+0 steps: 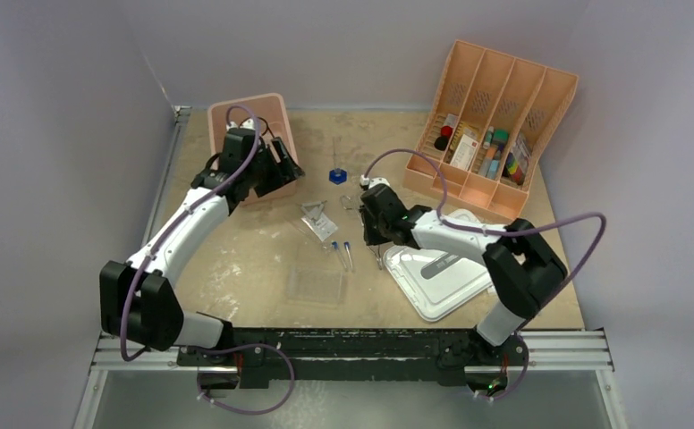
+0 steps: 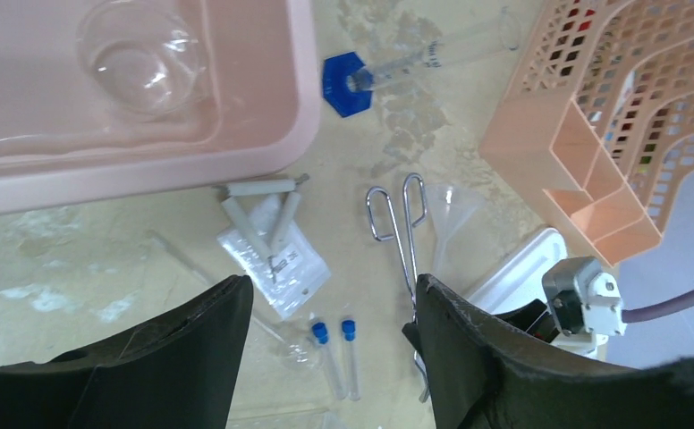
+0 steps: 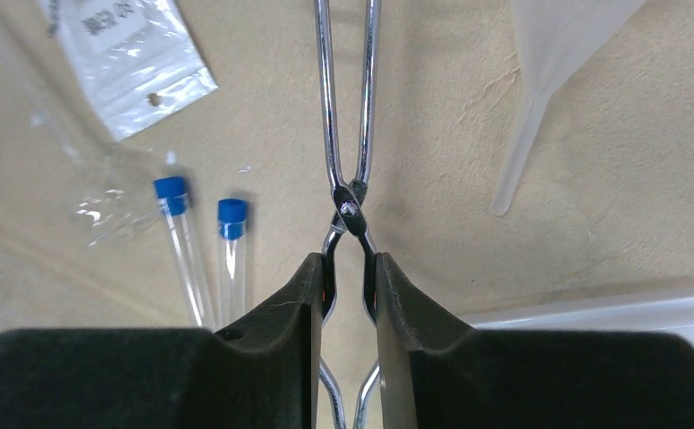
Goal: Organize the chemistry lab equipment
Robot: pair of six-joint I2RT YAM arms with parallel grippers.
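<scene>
Right wrist view alone shows right gripper (image 3: pixel 348 268) pinching forceps (image 3: pixel 350 207); left gripper (image 2: pixel 332 286) wide, empty

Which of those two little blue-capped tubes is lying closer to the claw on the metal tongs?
The blue-capped tube lying right beside the right gripper and the steel forceps. The other tube lies farther out, beyond it.

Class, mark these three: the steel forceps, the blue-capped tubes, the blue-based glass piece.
steel forceps (image 3: pixel 351 208): right wrist view, on the pivot rivet.
blue-capped tubes (image 3: pixel 232 268): right wrist view, on the glass of the tube nearer the forceps.
blue-based glass piece (image 2: pixel 339 94): left wrist view, on its blue base.
</scene>
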